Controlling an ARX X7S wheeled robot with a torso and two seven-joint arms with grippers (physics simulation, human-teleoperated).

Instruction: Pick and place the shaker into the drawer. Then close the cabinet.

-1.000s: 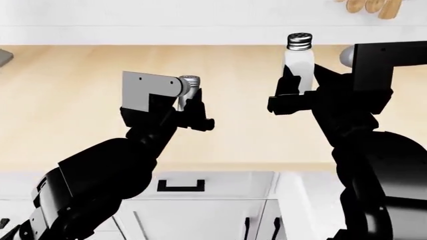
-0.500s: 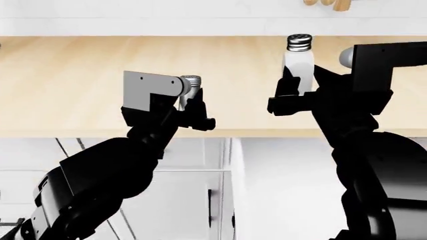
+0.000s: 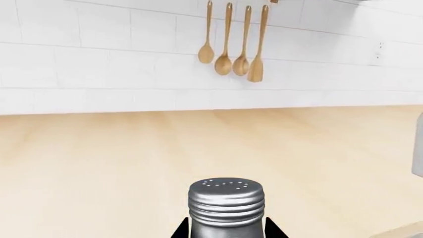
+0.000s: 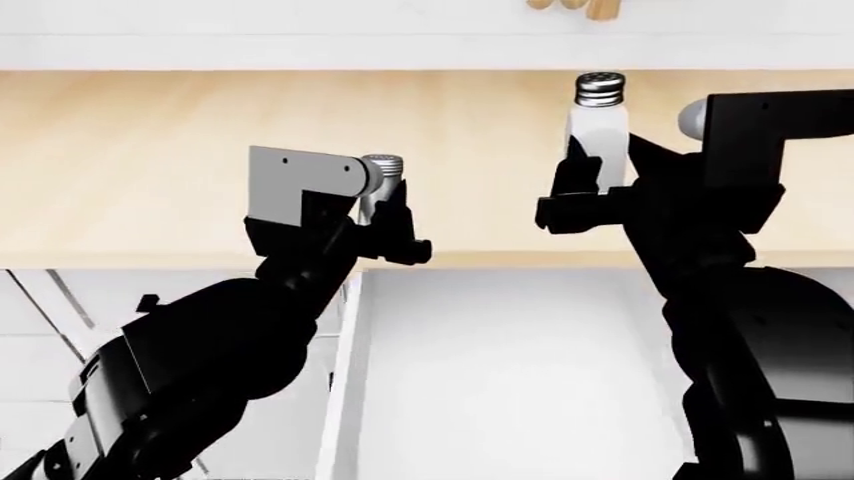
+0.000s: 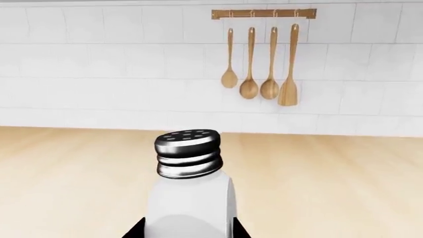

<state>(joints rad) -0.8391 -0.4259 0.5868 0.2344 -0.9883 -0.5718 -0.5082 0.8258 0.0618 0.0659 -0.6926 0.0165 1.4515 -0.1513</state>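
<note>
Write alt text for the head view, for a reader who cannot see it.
Two black robot arms each hold a shaker upright over a light wooden countertop: the right gripper holds a tall white shaker, the left gripper a shorter shaker with a silver cap. An open, empty white drawer fills most of the view below the counter edge.

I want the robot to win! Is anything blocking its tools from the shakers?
No. The left tool already holds one shaker, and the right tool holds the other shaker, both above the counter.
</note>
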